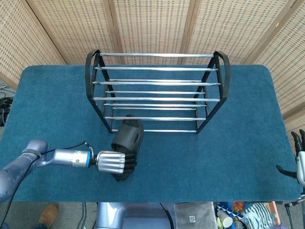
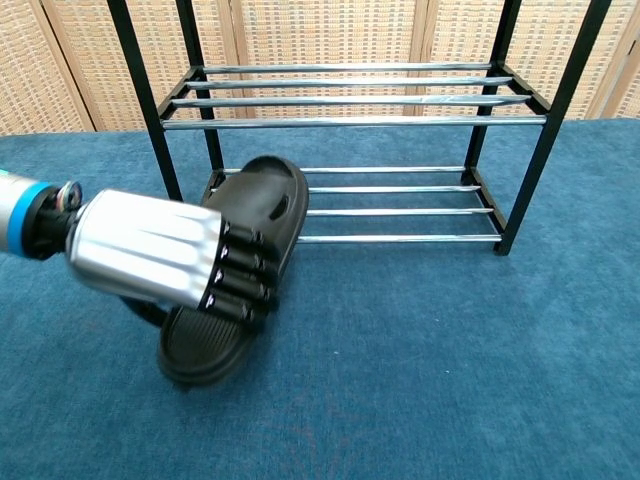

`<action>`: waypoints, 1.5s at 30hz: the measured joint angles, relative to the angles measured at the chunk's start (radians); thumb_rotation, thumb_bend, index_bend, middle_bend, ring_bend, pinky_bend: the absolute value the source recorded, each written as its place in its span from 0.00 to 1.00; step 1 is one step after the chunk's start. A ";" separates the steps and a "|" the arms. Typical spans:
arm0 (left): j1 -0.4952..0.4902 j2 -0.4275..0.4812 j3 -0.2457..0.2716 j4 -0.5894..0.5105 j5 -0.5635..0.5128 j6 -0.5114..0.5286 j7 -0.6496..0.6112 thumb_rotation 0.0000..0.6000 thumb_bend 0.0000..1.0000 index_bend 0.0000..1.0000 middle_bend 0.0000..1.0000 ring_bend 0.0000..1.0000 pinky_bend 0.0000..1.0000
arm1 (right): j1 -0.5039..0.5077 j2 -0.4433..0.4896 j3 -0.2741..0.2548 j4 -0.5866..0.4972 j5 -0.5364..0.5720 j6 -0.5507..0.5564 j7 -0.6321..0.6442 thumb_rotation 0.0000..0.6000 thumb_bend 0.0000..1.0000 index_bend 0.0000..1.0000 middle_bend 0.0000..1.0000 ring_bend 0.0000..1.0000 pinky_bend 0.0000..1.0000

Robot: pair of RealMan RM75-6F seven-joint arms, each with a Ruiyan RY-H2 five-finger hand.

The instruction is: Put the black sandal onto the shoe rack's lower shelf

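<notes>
The black sandal hangs in my left hand, which grips it around the heel half. Its toe points at the shoe rack and reaches the front rail of the lower shelf near the rack's left end. The sandal is tilted, toe up, above the blue table. My right hand shows only at the right edge of the head view, fingers spread, holding nothing.
The rack stands at the back middle of the blue carpeted table, all three of its shelves bare. Wicker screens close off the back. Clutter lies on the floor below the table's front edge.
</notes>
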 measured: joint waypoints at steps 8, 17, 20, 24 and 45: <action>-0.027 -0.075 -0.004 0.238 -0.045 -0.006 -0.119 1.00 0.07 0.68 0.57 0.47 0.45 | 0.018 -0.007 0.017 0.030 0.062 -0.047 0.003 1.00 0.00 0.00 0.00 0.00 0.00; -0.043 -0.184 0.019 0.442 -0.108 -0.044 -0.219 1.00 0.07 0.68 0.55 0.47 0.45 | 0.029 -0.018 0.019 0.048 0.083 -0.065 -0.011 1.00 0.00 0.00 0.00 0.00 0.00; -0.047 -0.203 0.028 0.472 -0.125 -0.066 -0.233 1.00 0.07 0.68 0.55 0.47 0.45 | 0.029 -0.019 0.019 0.053 0.089 -0.066 -0.012 1.00 0.00 0.00 0.00 0.00 0.00; -0.055 -0.217 0.047 0.502 -0.139 -0.093 -0.247 1.00 0.07 0.68 0.53 0.47 0.45 | 0.027 -0.021 0.019 0.057 0.095 -0.064 -0.015 1.00 0.00 0.00 0.00 0.00 0.00; -0.066 -0.236 0.082 0.554 -0.210 -0.146 -0.235 1.00 0.07 0.42 0.18 0.16 0.30 | 0.027 -0.026 0.021 0.059 0.118 -0.063 -0.030 1.00 0.00 0.00 0.00 0.00 0.00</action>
